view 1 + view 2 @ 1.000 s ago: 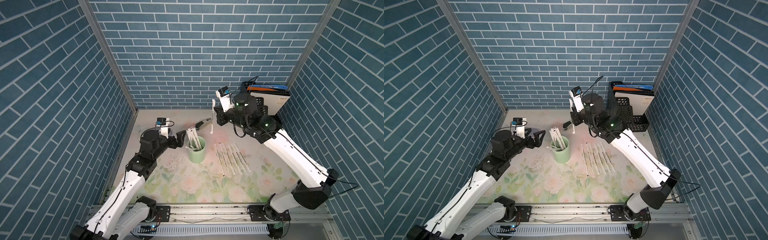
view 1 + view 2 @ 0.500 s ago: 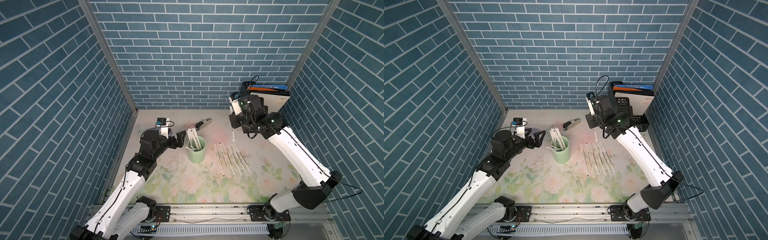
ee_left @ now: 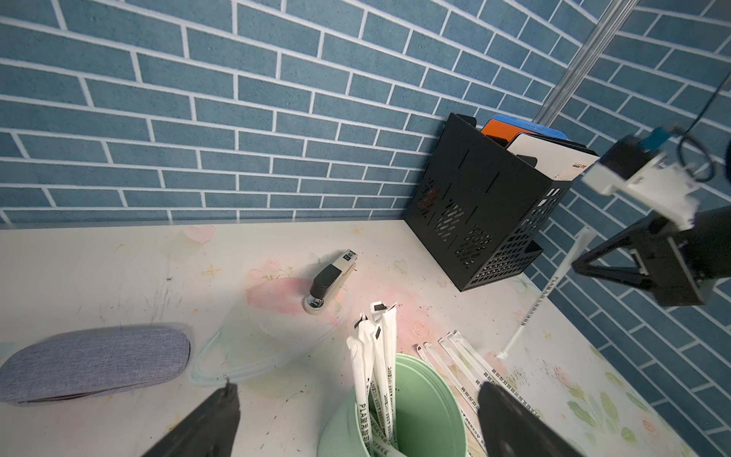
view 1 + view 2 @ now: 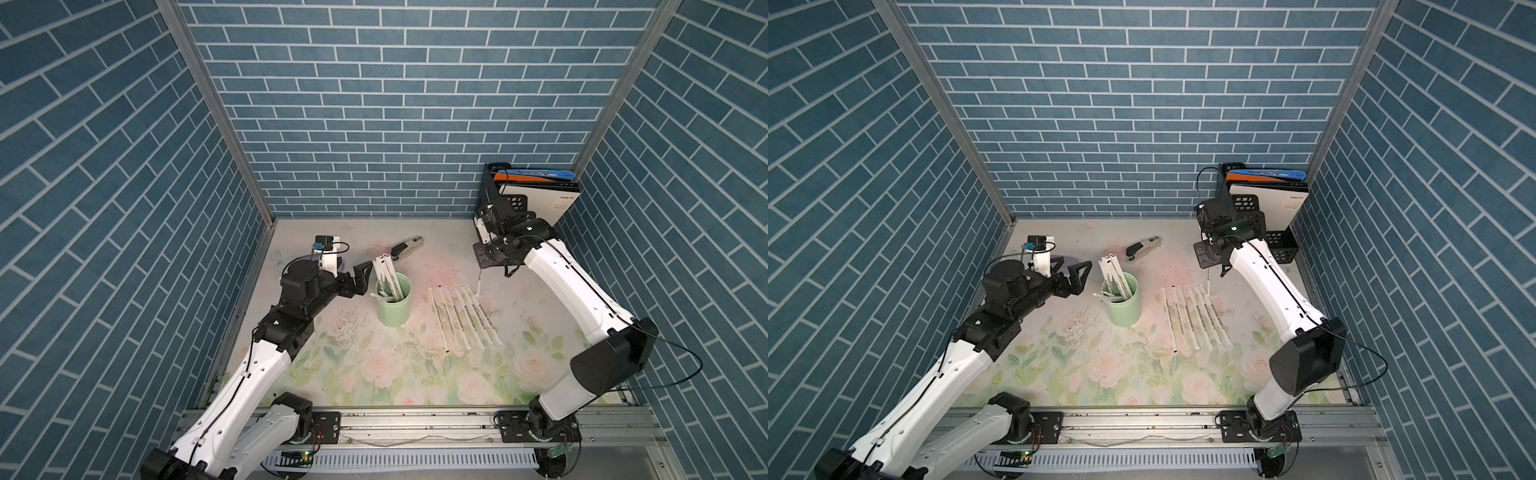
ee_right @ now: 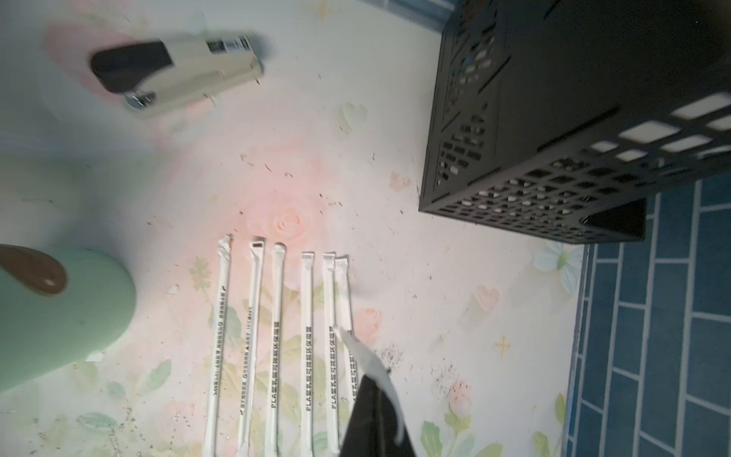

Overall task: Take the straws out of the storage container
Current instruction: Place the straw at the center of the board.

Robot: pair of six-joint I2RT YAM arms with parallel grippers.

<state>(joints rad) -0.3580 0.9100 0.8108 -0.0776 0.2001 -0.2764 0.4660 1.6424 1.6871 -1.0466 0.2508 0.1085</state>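
Fingers of the right gripper [image 3: 575,264] are clamped on one straw [image 4: 479,282] near its upper end. It hangs almost upright with its lower tip close to the table [image 4: 374,374], at the far end of the row of straws [image 4: 465,320] already laid out. Whether the tip touches the table I cannot tell.

Doing this step well likely means resting that tip down just beside the outermost straw in the row. The upper end can then tip toward the robot so the straw lies parallel to the others, and the grip should open only once it lies flat. Dropping it from height risks it rolling onto its neighbours.

Several more straws [image 4: 387,276] lean in the green cup [image 4: 392,309]. The left gripper [image 4: 1070,270] hovers beside it, fingers spread wide and empty.
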